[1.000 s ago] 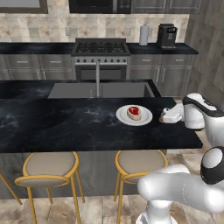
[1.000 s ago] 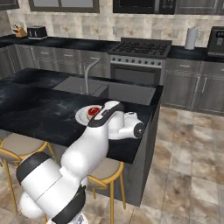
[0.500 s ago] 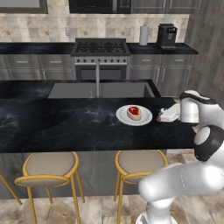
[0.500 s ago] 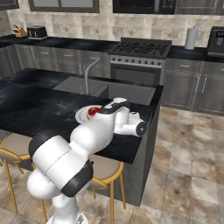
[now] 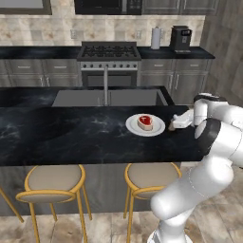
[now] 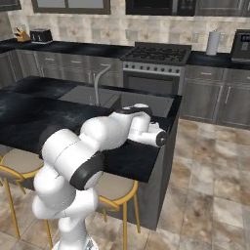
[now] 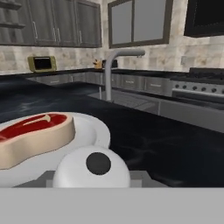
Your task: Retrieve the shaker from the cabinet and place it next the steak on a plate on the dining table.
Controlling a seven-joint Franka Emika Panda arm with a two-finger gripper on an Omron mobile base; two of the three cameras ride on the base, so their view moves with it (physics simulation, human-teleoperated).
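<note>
On the dining table (image 5: 71,135), right of the faucet (image 5: 106,84), the steak (image 5: 145,121) lies on the white plate (image 5: 133,126). Just right of the plate's rim the shaker (image 7: 92,168) stands low over the marble, its white top close to the hand camera. The gripper (image 5: 173,124) is closed narrowly around the shaker

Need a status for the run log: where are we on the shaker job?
Done: the shaker is out of the cabinet and at the dining table. In hand: the gripper is shut on it, low beside the plate with the steak; the hand view shows its white top right at the plate's rim. Left: set it down if not yet resting, release, retract.
</note>
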